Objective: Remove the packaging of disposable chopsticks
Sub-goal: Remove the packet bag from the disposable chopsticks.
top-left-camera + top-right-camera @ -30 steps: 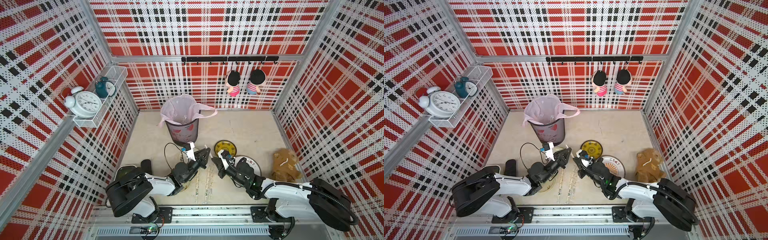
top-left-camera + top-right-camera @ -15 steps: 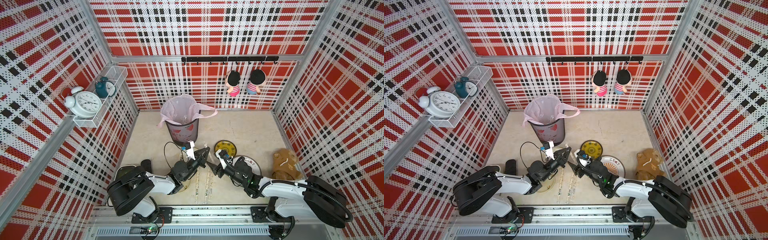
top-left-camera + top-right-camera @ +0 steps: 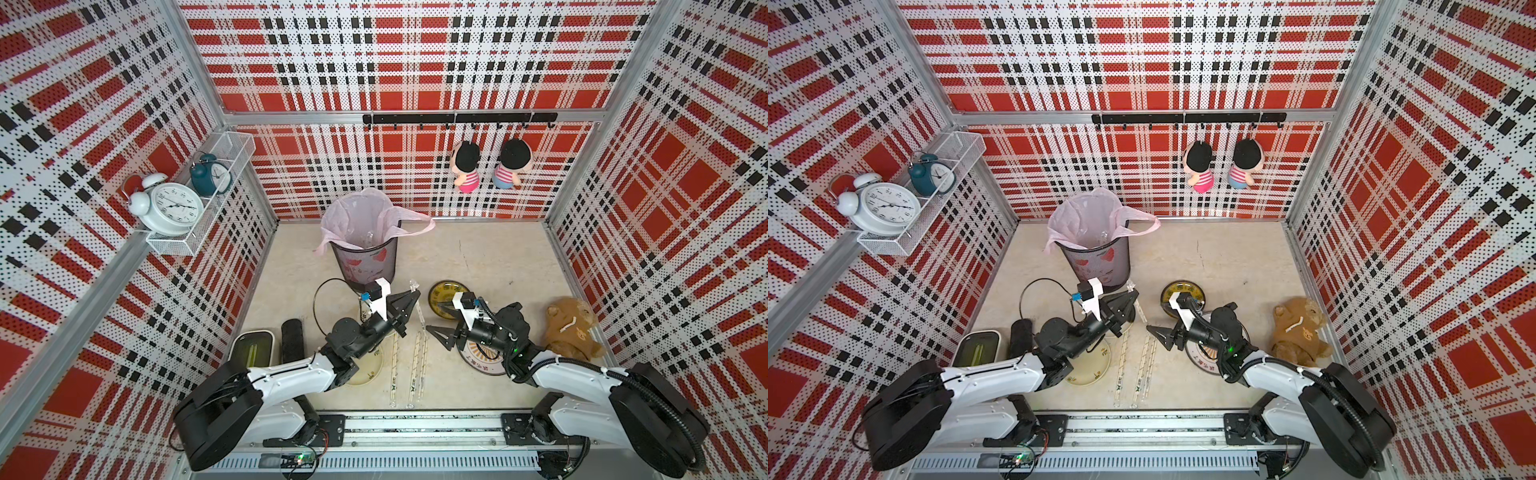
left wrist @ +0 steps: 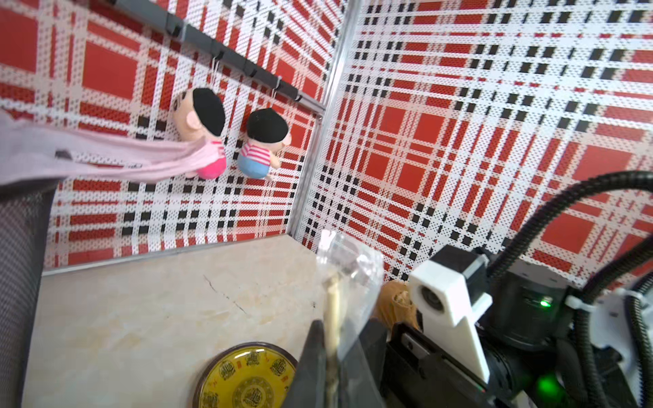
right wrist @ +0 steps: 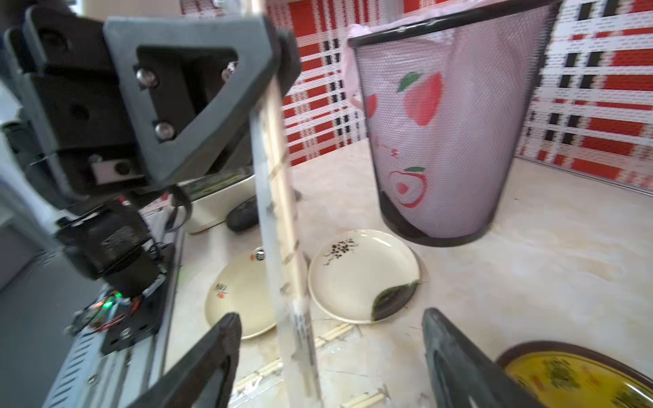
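My left gripper [image 3: 410, 297] is shut on the upper part of a wrapped pair of disposable chopsticks [image 4: 332, 311], still inside its clear packaging [image 4: 353, 261]. The sleeve [image 5: 268, 212] hangs down from the left gripper [image 5: 279, 35] toward the table. Its lower end reaches between the fingers of my right gripper [image 5: 330, 328], which is open and not touching it. In both top views the right gripper [image 3: 1163, 320] sits just right of the hanging sleeve [image 3: 419, 320]. More wrapped pairs [image 3: 417, 365] [image 3: 1121, 365] lie on the table below.
A mesh bin with a pink bag [image 3: 365, 249] stands behind the left gripper. A yellow plate [image 3: 446, 291], a cream plate [image 3: 370, 370], a patterned plate [image 3: 478, 361] and a brown teddy bear [image 3: 569, 328] are nearby. A white tray [image 3: 253, 349] and a black object [image 3: 293, 345] lie left.
My right gripper's jaws went from shut to wide open and let go of the sleeve's lower end. The left gripper has closed on the upper part.
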Motion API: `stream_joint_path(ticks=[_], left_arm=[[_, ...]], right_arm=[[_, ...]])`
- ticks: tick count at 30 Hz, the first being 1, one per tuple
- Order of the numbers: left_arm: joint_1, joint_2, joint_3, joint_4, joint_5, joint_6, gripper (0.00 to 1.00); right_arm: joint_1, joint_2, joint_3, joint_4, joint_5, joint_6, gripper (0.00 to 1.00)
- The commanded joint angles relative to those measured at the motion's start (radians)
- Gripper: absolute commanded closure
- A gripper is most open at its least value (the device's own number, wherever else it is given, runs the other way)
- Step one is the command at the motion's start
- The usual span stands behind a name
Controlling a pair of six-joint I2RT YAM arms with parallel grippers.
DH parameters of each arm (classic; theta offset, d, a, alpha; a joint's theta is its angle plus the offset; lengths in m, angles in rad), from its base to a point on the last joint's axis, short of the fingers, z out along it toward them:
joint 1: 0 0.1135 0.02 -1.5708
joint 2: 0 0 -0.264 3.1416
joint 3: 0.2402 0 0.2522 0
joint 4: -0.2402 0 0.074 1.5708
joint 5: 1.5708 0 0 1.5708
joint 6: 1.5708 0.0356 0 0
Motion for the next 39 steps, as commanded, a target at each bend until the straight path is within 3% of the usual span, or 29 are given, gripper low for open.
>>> stream_joint_path(ticks=[1, 9, 19, 24, 30, 33, 35, 39], left_arm=[[0.007, -0.053, 0.019, -0.061, 0.108, 0.127, 1.00], [0.003, -0.084, 0.012, -0.047, 0.254, 0.146, 1.00], [-0.008, -0.094, -0.002, 0.019, 0.288, 0.117, 1.00], [-0.023, -0.089, -0.005, 0.036, 0.296, 0.113, 1.00], [-0.030, -0.085, -0.009, 0.039, 0.276, 0.112, 1.00], [-0.028, -0.084, -0.019, 0.053, 0.265, 0.109, 1.00], [-0.025, -0.075, -0.038, 0.099, 0.248, 0.084, 1.00], [-0.011, -0.041, -0.046, 0.183, 0.273, 0.026, 0.79]], right_arm=[[-0.007, 0.038, 0.002, 0.090, -0.179, 0.002, 0.24], [-0.006, 0.135, 0.004, 0.190, -0.208, -0.001, 0.46], [0.046, 0.088, -0.031, 0.172, -0.127, -0.084, 0.69], [0.067, 0.086, -0.038, 0.175, -0.120, -0.096, 0.72], [0.078, 0.075, -0.058, 0.210, -0.103, -0.095, 0.86], [0.078, 0.062, -0.068, 0.209, -0.101, -0.095, 0.99], [0.078, 0.059, -0.071, 0.206, -0.100, -0.096, 1.00], [0.078, 0.048, -0.081, 0.199, -0.086, -0.106, 1.00]])
